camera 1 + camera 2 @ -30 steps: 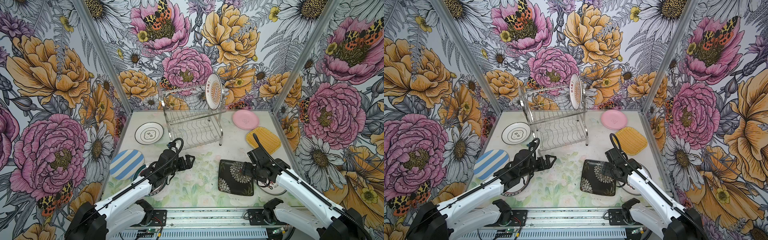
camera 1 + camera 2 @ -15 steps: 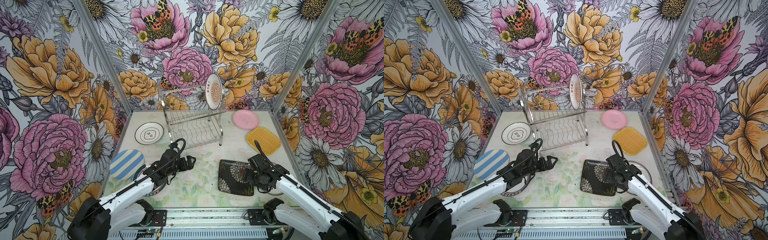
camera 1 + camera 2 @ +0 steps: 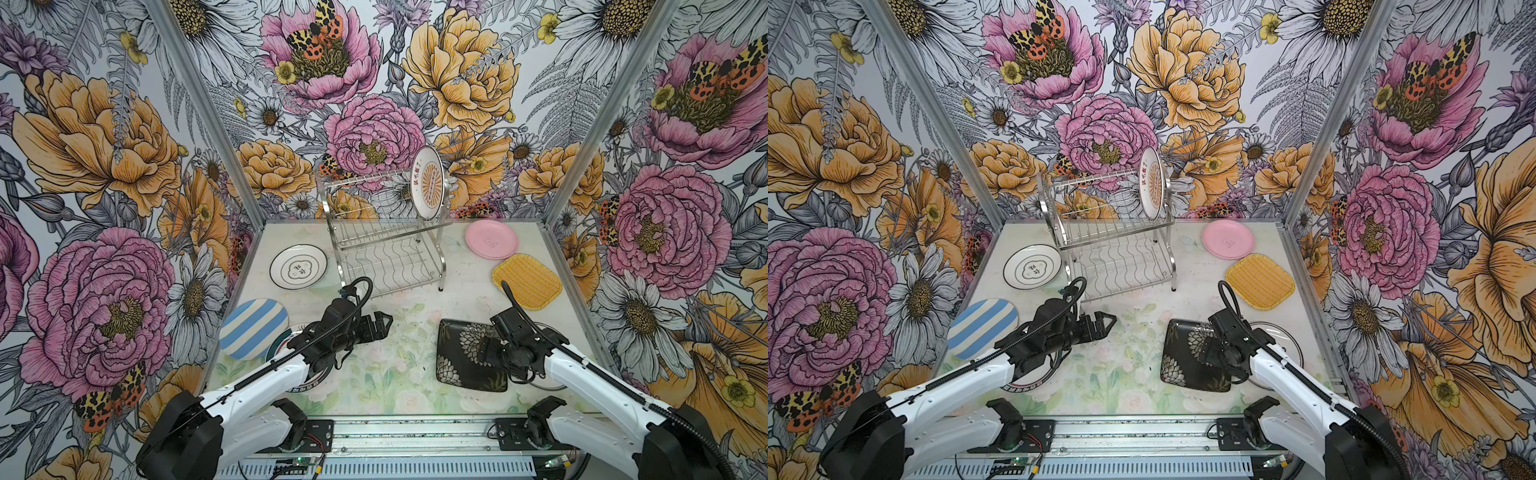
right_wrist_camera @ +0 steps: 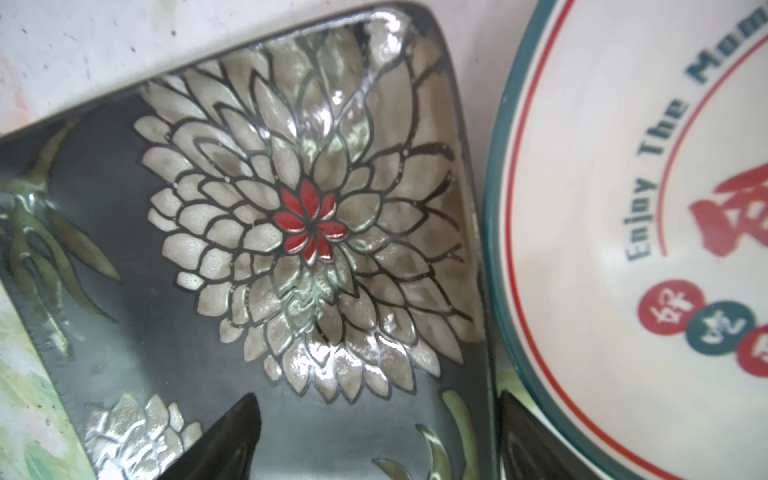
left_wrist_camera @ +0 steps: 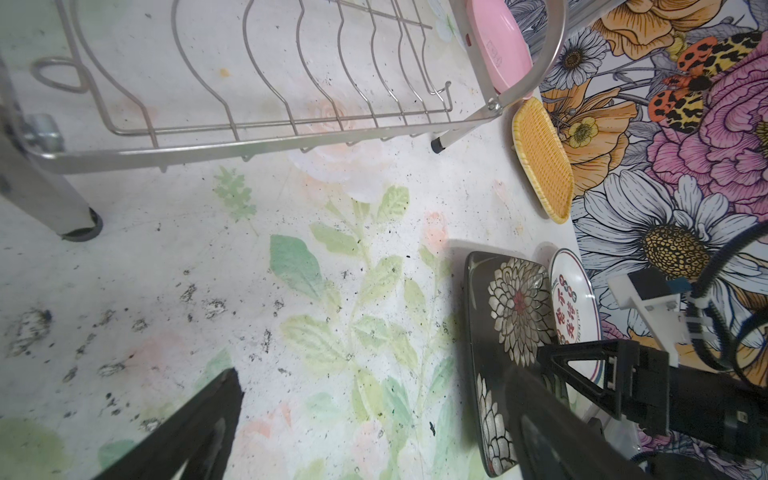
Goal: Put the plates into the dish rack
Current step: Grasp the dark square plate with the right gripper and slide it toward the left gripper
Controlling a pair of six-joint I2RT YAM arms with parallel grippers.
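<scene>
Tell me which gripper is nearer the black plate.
Right. The right gripper is over the black plate, open jaws straddling its edge; the left gripper hangs open across bare table from it.

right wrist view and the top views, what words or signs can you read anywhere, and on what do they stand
"Enjoy The Mom", cut off by the frame edge: on the green-rimmed plate, right wrist view.
Big red character and characters in red and green dots, same plate: cut off or blurred.
Red characters on the upright plate: too small to read.
Characters on the black-rimmed plate: too small.
Faint mark on the pink plate: unreadable.
</scene>
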